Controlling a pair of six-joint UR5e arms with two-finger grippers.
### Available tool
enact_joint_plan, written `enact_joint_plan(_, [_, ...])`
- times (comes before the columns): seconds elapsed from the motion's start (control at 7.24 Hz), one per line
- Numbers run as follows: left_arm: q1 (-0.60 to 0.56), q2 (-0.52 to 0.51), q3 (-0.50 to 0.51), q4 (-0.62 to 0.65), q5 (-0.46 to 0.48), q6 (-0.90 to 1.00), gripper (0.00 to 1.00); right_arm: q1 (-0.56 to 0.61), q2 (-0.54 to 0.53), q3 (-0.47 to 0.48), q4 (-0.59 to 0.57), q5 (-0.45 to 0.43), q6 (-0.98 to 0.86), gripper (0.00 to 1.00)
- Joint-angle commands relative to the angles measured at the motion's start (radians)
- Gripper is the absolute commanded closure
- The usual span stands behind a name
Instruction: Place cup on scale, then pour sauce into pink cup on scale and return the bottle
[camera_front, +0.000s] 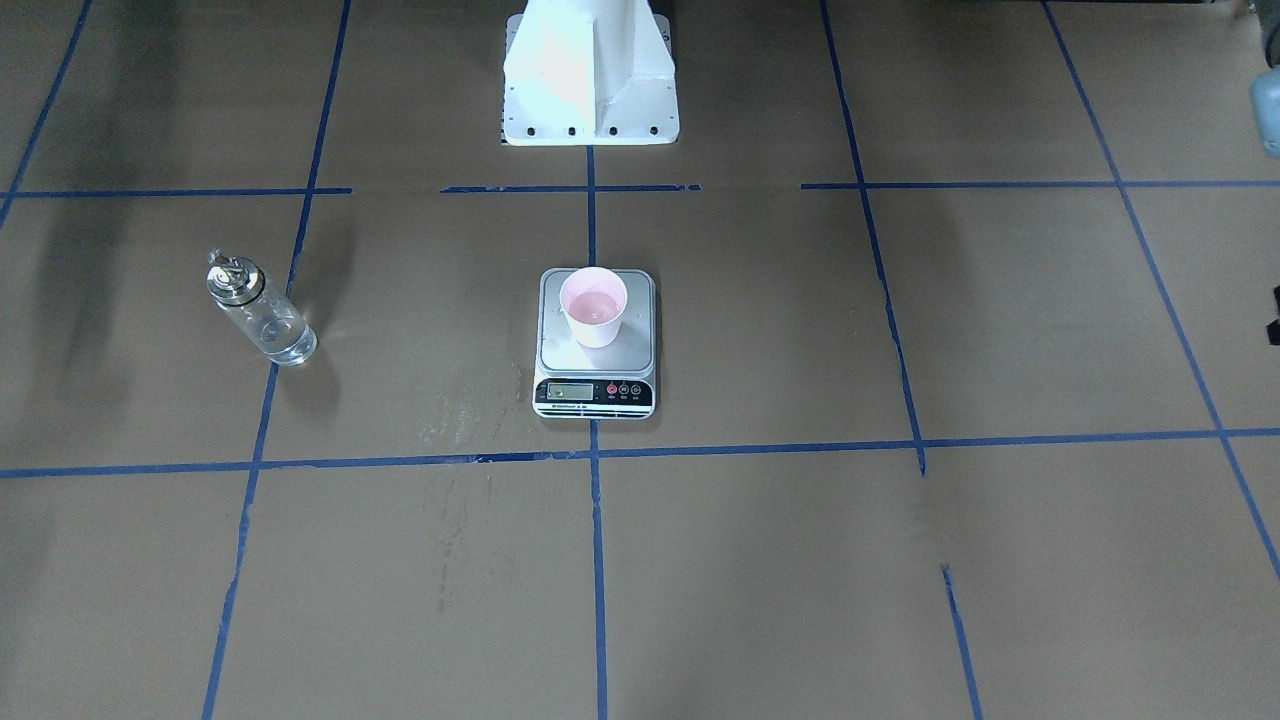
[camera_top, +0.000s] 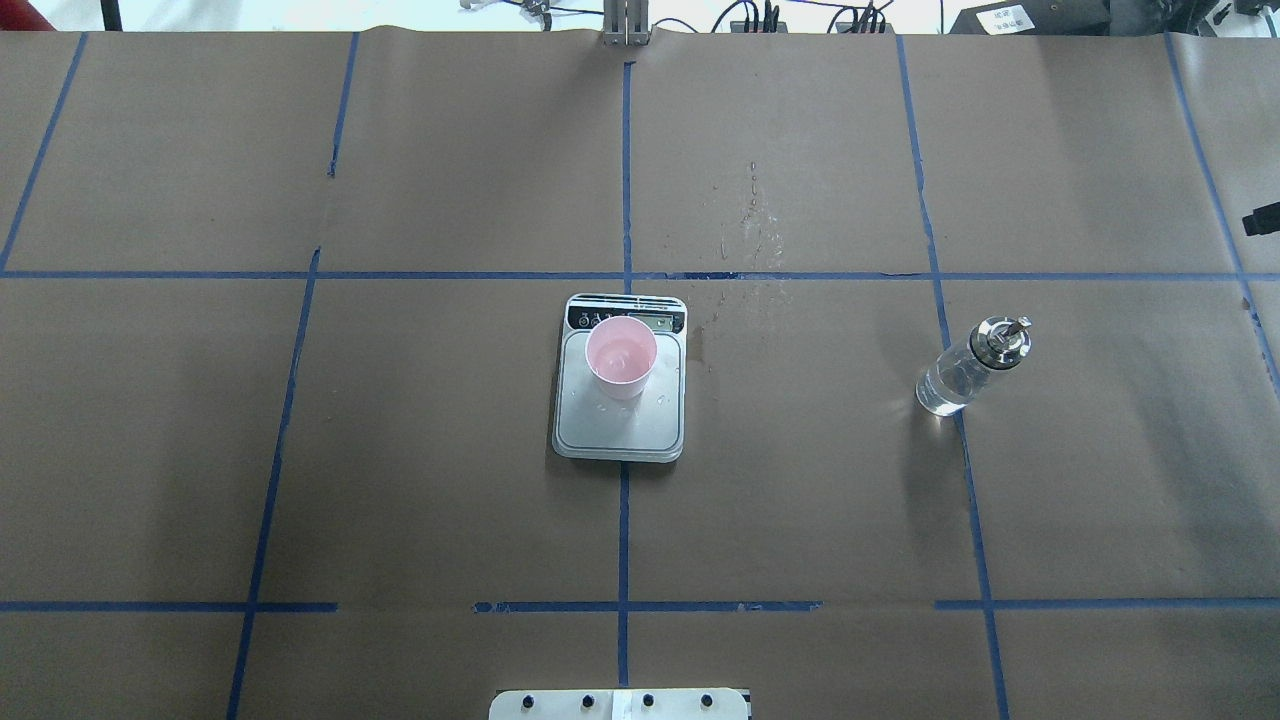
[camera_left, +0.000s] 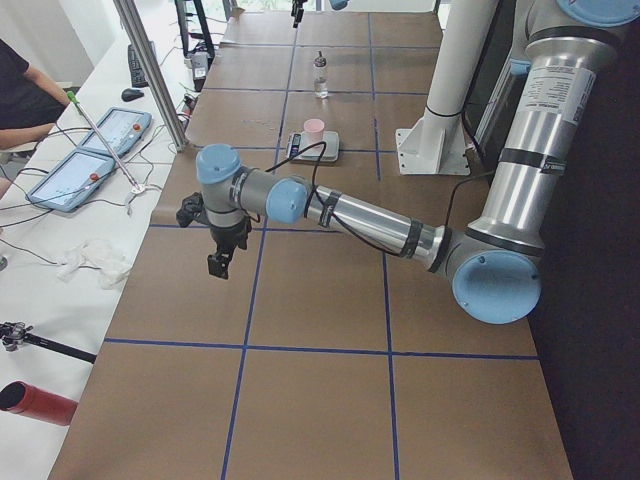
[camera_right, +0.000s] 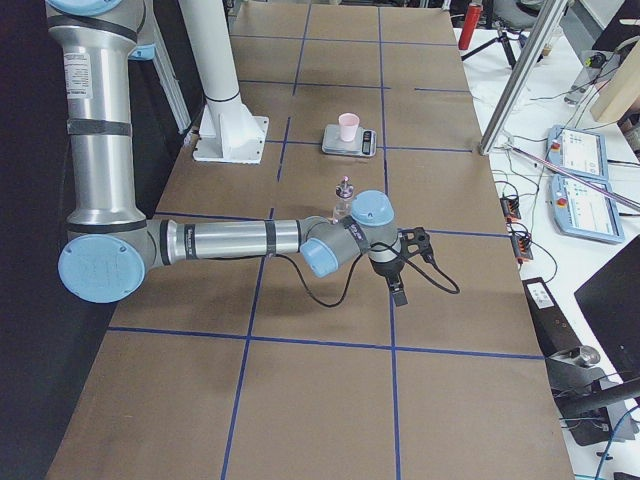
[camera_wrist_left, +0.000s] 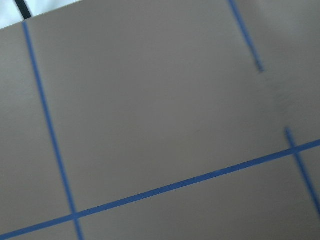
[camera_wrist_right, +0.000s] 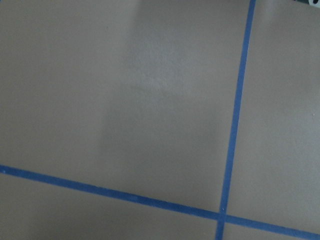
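Observation:
The pink cup (camera_top: 621, 357) stands upright on the scale (camera_top: 620, 425) at the table's middle, with clear liquid in its bottom; it also shows in the front view (camera_front: 594, 308). The glass bottle (camera_top: 968, 367) with its silver pourer cap stands upright on the table on my right side, apart from the scale, and holds clear sauce. My left gripper (camera_left: 222, 262) hangs over the table far to the left, empty. My right gripper (camera_right: 398, 292) hangs beyond the bottle (camera_right: 344, 195), empty. The left one is open; I cannot tell whether the right one is open. Both wrist views show only brown paper and blue tape.
The table (camera_top: 400, 450) is covered in brown paper with a blue tape grid. Wet spots (camera_top: 750, 220) mark the paper beyond the scale. The robot's white base (camera_front: 590, 80) stands at the near edge. Tablets and cables (camera_left: 90, 160) lie on the operators' side bench.

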Motion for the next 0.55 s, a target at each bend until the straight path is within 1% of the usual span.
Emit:
enact_joint_plan(0.0, [-0.074,0.048,0.134,-0.002,-0.009,0.082,0.0,0.131,0.006,0.001,-0.302,0.176,-0.313,0.0])
enact_joint_plan(0.14, [-0.073,0.11,0.109,-0.037,-0.007,0.085,0.0,0.167,0.005,0.002,-0.411,0.216,-0.402,0.0])
enact_joint_plan(0.28, [-0.073,0.119,0.1,-0.044,-0.01,0.076,0.0,0.173,0.011,0.011,-0.462,0.219,-0.456,0.0])
enact_joint_plan(0.41, [-0.071,0.117,0.098,-0.038,-0.012,0.071,0.0,0.184,0.031,0.013,-0.505,0.232,-0.458,0.0])
